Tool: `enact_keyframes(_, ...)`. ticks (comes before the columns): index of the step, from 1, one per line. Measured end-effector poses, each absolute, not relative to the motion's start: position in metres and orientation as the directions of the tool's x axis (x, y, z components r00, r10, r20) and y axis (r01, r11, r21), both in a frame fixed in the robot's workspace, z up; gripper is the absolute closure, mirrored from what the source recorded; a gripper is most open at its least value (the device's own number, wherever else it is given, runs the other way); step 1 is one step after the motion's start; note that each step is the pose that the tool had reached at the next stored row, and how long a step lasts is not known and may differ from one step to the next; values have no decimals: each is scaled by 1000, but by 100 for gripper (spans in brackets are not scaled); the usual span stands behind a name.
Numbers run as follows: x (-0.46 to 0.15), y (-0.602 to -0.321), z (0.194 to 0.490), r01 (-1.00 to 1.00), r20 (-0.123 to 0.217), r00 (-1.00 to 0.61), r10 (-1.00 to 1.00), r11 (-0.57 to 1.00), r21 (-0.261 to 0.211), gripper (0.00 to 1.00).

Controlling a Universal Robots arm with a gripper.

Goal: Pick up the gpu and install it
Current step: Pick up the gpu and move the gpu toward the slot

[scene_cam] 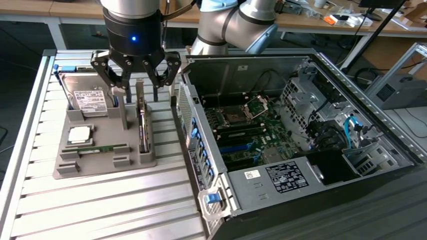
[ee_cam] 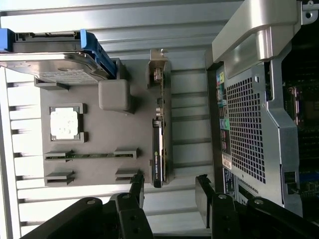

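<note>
Spread claw [ee_cam: 169,185] above gpu [ee_cam: 158,139], computer case [ee_cam: 249,124] alongside

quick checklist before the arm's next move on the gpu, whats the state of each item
1. Gripper open, holding nothing: ok.
2. Gpu standing edge-on in the gray holder: ok.
3. Gripper above the gpu, one finger to either side of it: ok.
4. Hard drive apart from the gpu: ok.
5. Computer case open, motherboard exposed: ok.
6. Free place on the motherboard for the gpu: cannot tell.
</note>
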State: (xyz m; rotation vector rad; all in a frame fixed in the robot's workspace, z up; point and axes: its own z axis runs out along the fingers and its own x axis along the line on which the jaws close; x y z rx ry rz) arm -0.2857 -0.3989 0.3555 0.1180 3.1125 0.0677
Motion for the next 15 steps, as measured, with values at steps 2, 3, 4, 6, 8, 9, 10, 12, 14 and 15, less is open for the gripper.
enact_keyframes(2,-286,-399,355,75,-24,-997,76,996,44,46)
enact_keyframes(3,-286,-399,354,75,-24,-997,76,996,44,46)
enact_keyframes(4,-286,-399,354,75,-24,-997,76,996,44,46)
enact_keyframes(6,-286,-399,353,75,-24,-997,76,996,44,46)
enact_keyframes(8,-286,-399,352,75,-24,-997,76,996,44,46)
enact_keyframes(9,-286,-399,352,75,-24,-997,76,996,44,46)
enact_keyframes(10,-286,-399,351,75,-24,-997,76,996,44,46)
enact_keyframes(12,-286,-399,351,75,-24,-997,76,996,44,46)
enact_keyframes(14,-286,-399,351,75,-24,-997,76,996,44,46)
enact_keyframes(15,-286,-399,350,75,-24,-997,76,996,44,46)
